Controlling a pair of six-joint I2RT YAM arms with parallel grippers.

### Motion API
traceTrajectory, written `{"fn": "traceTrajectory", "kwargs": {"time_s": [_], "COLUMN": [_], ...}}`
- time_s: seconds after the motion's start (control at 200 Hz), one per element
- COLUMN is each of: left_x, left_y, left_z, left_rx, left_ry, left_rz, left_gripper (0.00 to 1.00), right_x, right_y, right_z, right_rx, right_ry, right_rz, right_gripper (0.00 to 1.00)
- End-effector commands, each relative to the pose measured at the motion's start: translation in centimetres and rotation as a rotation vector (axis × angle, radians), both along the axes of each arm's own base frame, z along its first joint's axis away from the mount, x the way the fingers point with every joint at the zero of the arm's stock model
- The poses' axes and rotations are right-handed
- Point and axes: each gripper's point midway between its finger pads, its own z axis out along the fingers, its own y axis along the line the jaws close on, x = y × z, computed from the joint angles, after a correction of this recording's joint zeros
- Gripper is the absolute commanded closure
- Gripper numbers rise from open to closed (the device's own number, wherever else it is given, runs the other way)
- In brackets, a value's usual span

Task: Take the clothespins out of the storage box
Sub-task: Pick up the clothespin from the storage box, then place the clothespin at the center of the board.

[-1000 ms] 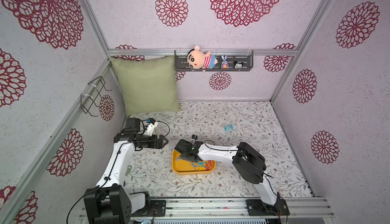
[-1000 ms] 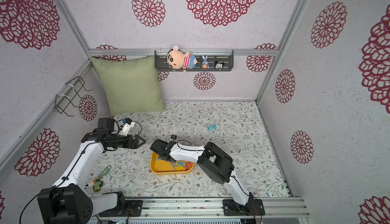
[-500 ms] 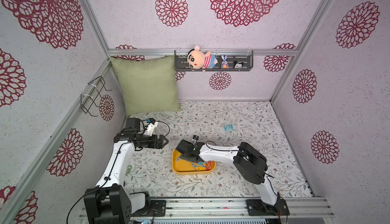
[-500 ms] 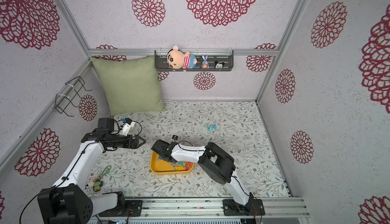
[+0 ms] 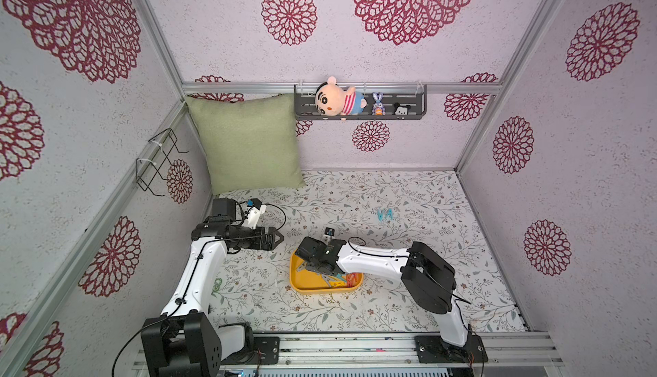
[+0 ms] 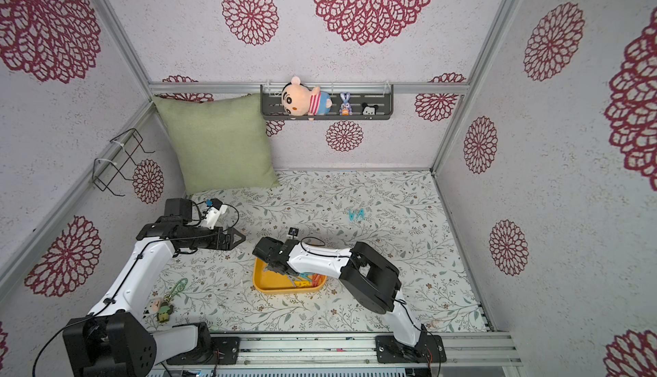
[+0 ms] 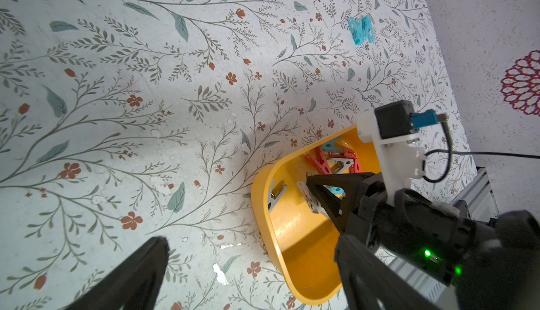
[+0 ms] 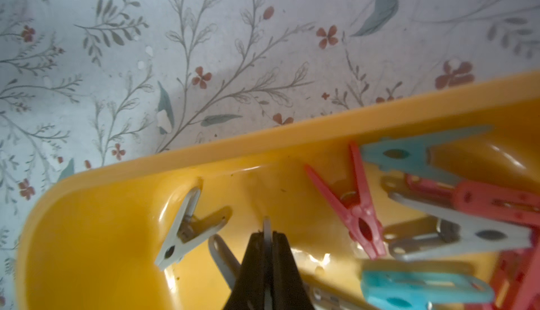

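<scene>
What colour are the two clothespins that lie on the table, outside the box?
Teal-blue. The clothespins show best in the left wrist view.

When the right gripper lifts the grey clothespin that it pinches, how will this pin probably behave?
The grey clothespin looks like thin hard plastic, so it is probably stiff and very light. The right gripper pinches only a narrow edge, so the pin may swivel or slip. The storage box floor is glossy; a dropped pin would likely slide.
</scene>
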Motion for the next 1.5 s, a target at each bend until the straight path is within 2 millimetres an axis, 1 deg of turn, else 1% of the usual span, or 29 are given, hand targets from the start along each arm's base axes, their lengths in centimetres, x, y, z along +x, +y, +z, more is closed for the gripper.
{"fn": "traceTrajectory", "kwargs": {"time_s": [0.0, 0.155, 0.205, 0.295, 0.36, 0.455, 0.57, 0.655, 0.836, 1.011, 1.096, 1.136, 1.251, 1.376, 1.491], "left_x": [0.3, 0.3, 0.3, 0.4, 0.3, 0.3, 0.4, 0.3, 0.4, 0.4, 0.4, 0.4, 0.3, 0.3, 0.3], "left_y": [0.2, 0.2, 0.2, 0.2, 0.2, 0.2, 0.3, 0.3, 0.4, 0.5, 0.5, 0.5, 0.4, 0.4, 0.4], "left_z": [0.8, 0.8, 0.7, 0.7, 0.6, 0.6, 0.6, 0.6, 0.7, 0.7, 0.7, 0.7, 0.8, 0.9, 0.8], "left_rx": [-0.001, -0.003, -0.002, -0.003, -0.004, -0.004, -0.001, 0.002, 0.007, 0.011, 0.012, 0.011, 0.008, 0.008, 0.009], "left_ry": [-0.034, -0.030, -0.027, -0.028, -0.025, -0.024, -0.023, -0.022, -0.030, -0.031, -0.032, -0.033, -0.035, -0.037, -0.037], "left_rz": [0.004, 0.004, 0.005, 0.004, 0.004, 0.004, 0.008, 0.008, 0.012, 0.014, 0.016, 0.015, 0.012, 0.012, 0.012], "left_gripper": [0.02, 0.03, 0.03, 0.03, 0.03, 0.03, 0.03, 0.03, 0.03, 0.03, 0.03, 0.03, 0.03, 0.03, 0.03], "right_x": [0.1, 0.3, 0.6, 1.5, 2.5, 4.3, 6.9, 8.8, 12.5, 15.2, 16.3, 16.8, 18.5, 20.5, 22.2], "right_y": [-0.6, -1.7, -2.0, -3.5, -5.0, -7.2, -11.6, -15.3, -22.9, -28.9, -31.3, -32.0, -33.2, -33.8, -33.7], "right_z": [5.3, 8.3, 9.4, 11.1, 11.8, 12.3, 12.6, 11.9, 8.7, 6.1, 4.8, 4.2, 2.4, 0.9, -0.1], "right_rx": [0.003, -0.009, -0.020, -0.057, -0.072, -0.035, -0.050, -0.068, -0.107, -0.147, -0.187, -0.204, -0.240, -0.277, -0.296], "right_ry": [-0.093, -0.142, -0.161, -0.182, -0.174, -0.135, -0.128, -0.097, -0.005, 0.062, 0.088, 0.101, 0.143, 0.166, 0.180], "right_rz": [0.043, 0.074, 0.087, 0.092, 0.090, 0.094, 0.043, 0.002, -0.080, -0.163, -0.202, -0.213, -0.216, -0.210, -0.191], "right_gripper": [1.00, 1.00, 1.00, 1.00, 1.00, 1.00, 1.00, 1.00, 1.00, 1.00, 1.00, 1.00, 1.00, 1.00, 1.00]}}
